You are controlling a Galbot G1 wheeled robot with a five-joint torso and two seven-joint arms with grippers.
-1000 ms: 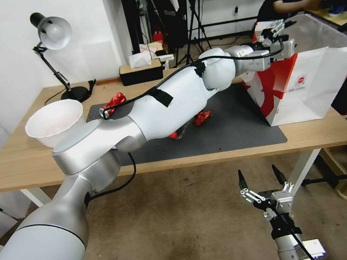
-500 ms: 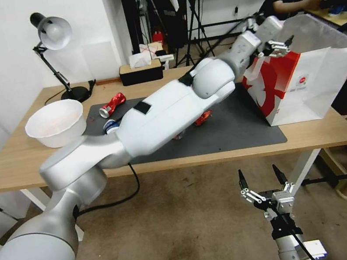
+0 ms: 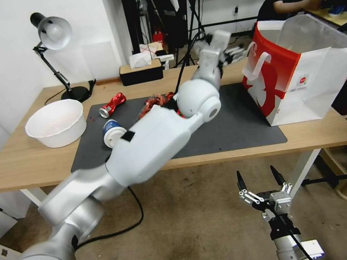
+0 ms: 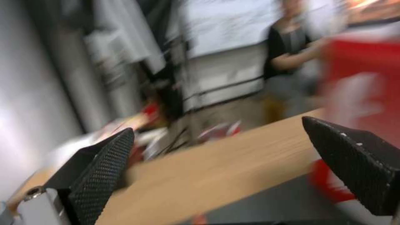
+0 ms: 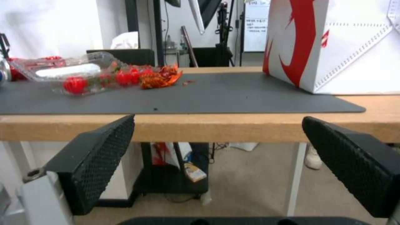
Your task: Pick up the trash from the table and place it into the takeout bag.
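- Table (image 3: 20, 166): long light-wood top on white legs, a dark grey mat (image 3: 235, 130) over its middle. My right wrist view shows its front edge and the mat at eye level.
- Takeout bag (image 3: 307, 81): red and white paper, standing upright and open-topped on the right end of the table, its base partly on the mat edge. One white strap handle hangs on the side facing the mat.
- My left arm reaches across the table from the lower left, elbow over the mat. My left gripper (image 3: 231, 53) is raised above the far side of the table, just left of the bag and apart from it. In its wrist view both fingertips stand wide apart with nothing between them.
- White bowl (image 3: 55, 123): upright on bare wood at the left end, off the mat.
- Black desk lamp (image 3: 52, 39): at the far left corner.
- Clear plastic tray (image 5: 79, 73): lying on the mat with red pieces inside, red scraps just beside it.
- Crushed red can (image 3: 112, 104): on its side near the mat's far left corner.
- Blue-white lidded cup (image 3: 113, 131): tipped over on the mat, nearer than the can.
- My right gripper (image 3: 260, 186): held low in front of the table, below its edge, fingers spread wide and empty.
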